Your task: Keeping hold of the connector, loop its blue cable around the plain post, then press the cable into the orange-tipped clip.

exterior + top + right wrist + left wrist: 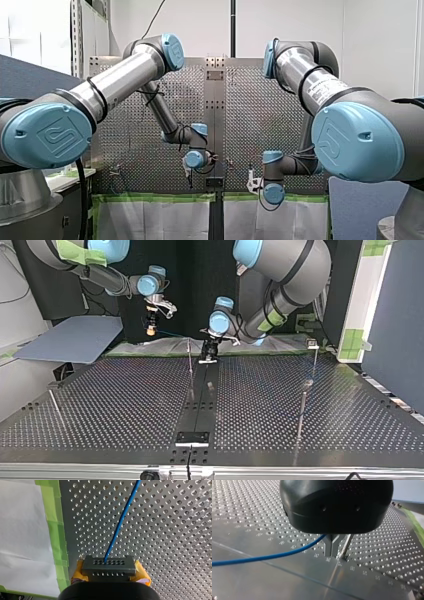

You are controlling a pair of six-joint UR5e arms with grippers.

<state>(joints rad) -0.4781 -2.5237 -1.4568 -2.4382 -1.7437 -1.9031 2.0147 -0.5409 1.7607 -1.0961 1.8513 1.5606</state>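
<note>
Pinching the dark connector (108, 565) by its two ends, my right claw (110, 572) has its yellow pads (143, 574) pressed against the block's sides, and the connector's face, with its rows of small holes, points out ahead of the claw. The blue cable (120, 522) leaves one of those holes and runs straight ahead over the perforated table (170, 535). Beside this claw a strip of green tape (53, 517) edges the table, with a white sheet (22, 535) beyond it. Further along the cable, my left claw (332, 552) points down with its tips at the table surface. Its metal fingers (329, 547) are pressed together at the tips, and the cable enters between them just above, where they fork, so the claw is closed around the cable. From there the cable sweeps off to one side, clear of the table. A thin metal post (346, 545) rises from a table hole just beside the fingers, on the side away from the cable's run; whether it touches them I cannot tell. In the top view my right claw hangs in the air over the table's far taped edge at the view's left, while my left claw stands near the middle, at the far end of a dark centre strip (200, 400). Further out, more slim posts stand on the table, two (301, 412) at that view's right and one (55, 405) at its left
</note>
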